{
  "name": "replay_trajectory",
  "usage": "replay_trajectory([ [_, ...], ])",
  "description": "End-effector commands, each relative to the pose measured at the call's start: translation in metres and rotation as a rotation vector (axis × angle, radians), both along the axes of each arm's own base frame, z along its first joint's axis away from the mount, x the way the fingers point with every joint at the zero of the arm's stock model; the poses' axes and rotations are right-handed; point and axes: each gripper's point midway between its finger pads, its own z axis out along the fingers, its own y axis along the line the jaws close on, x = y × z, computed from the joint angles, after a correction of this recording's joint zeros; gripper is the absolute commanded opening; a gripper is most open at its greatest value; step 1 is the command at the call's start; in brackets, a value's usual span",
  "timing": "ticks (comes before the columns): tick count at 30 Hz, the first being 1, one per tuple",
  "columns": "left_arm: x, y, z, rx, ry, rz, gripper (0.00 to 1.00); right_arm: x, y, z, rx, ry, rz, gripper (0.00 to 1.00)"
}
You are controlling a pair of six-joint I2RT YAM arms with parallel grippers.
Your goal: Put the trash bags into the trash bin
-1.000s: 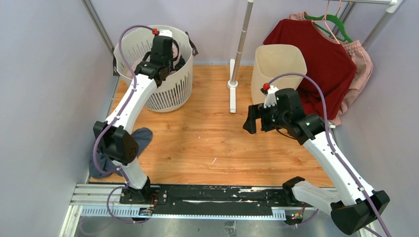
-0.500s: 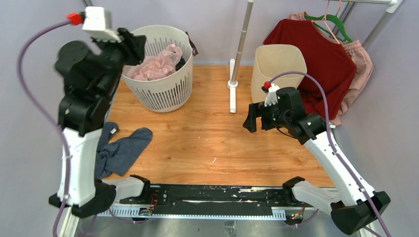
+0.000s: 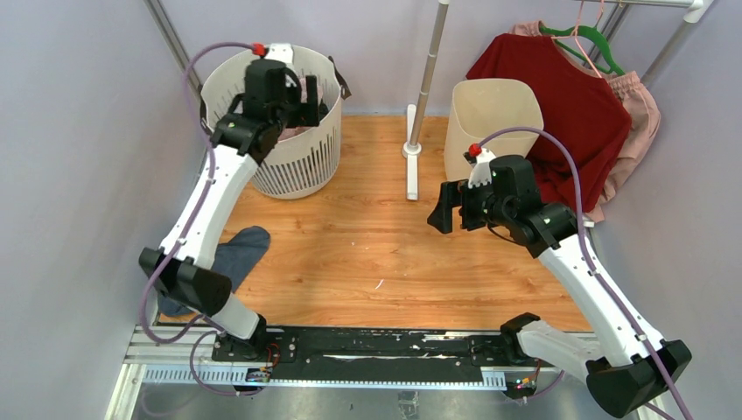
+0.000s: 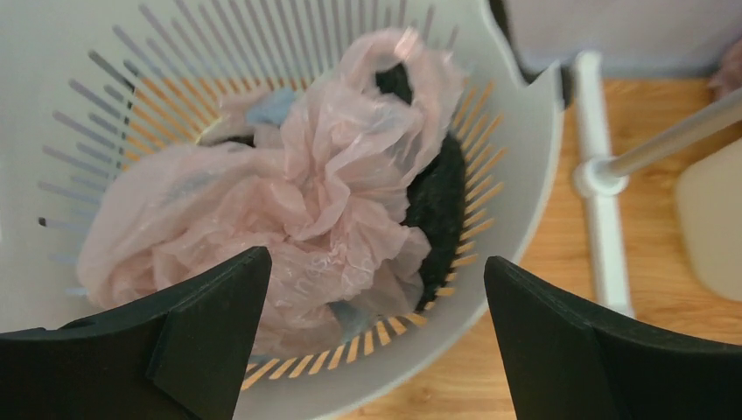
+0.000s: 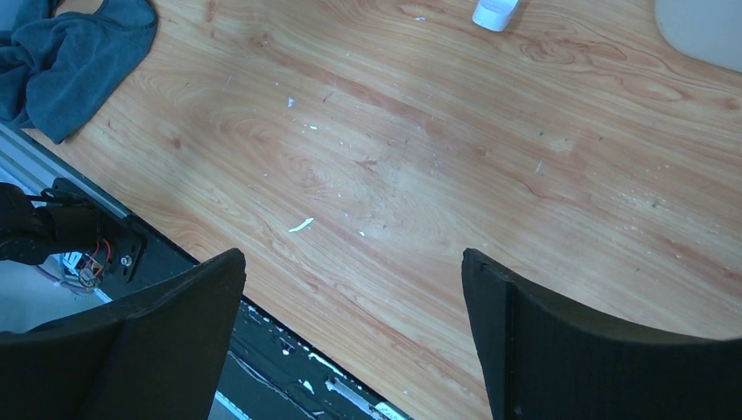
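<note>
The trash bag, thin crinkled pale pink plastic, lies bunched inside the white slotted basket, on top of dark clothing. My left gripper hovers open just above the basket's near rim, with nothing between its fingers; in the top view the left gripper is over the basket's mouth. The cream trash bin stands upright at the back right, and from above I see nothing in it. My right gripper hangs open and holds nothing, above the wooden floor in front of the bin; in the wrist view the right gripper shows mostly bare wood below.
A blue-grey cloth lies on the floor at the left, by the left arm. A white pole on a foot stands between basket and bin. A red garment and a pink one hang behind the bin.
The left arm rose high beside the basket, then came back down over it, and its jaws opened wide. The pink bag stays in the basket. The right arm barely moved.
</note>
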Motion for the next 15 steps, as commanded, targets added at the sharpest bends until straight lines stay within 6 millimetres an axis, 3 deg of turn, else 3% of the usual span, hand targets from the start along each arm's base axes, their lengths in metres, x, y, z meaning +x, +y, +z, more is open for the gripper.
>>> replay_trajectory([
  [1, 0.015, 0.015, -0.006, 0.008, -0.046, 0.127, 0.98, -0.009, 0.002, -0.004, 0.007, 0.008, 0.019, 0.97],
  [6, 0.042, 0.024, -0.04, 0.08, -0.017, 0.21, 0.99, -0.011, 0.002, -0.008, 0.006, 0.015, 0.024, 0.97],
  [15, 0.079, 0.033, -0.067, 0.152, 0.013, 0.279, 0.99, -0.013, -0.003, -0.019, -0.021, 0.018, 0.022, 0.97],
])
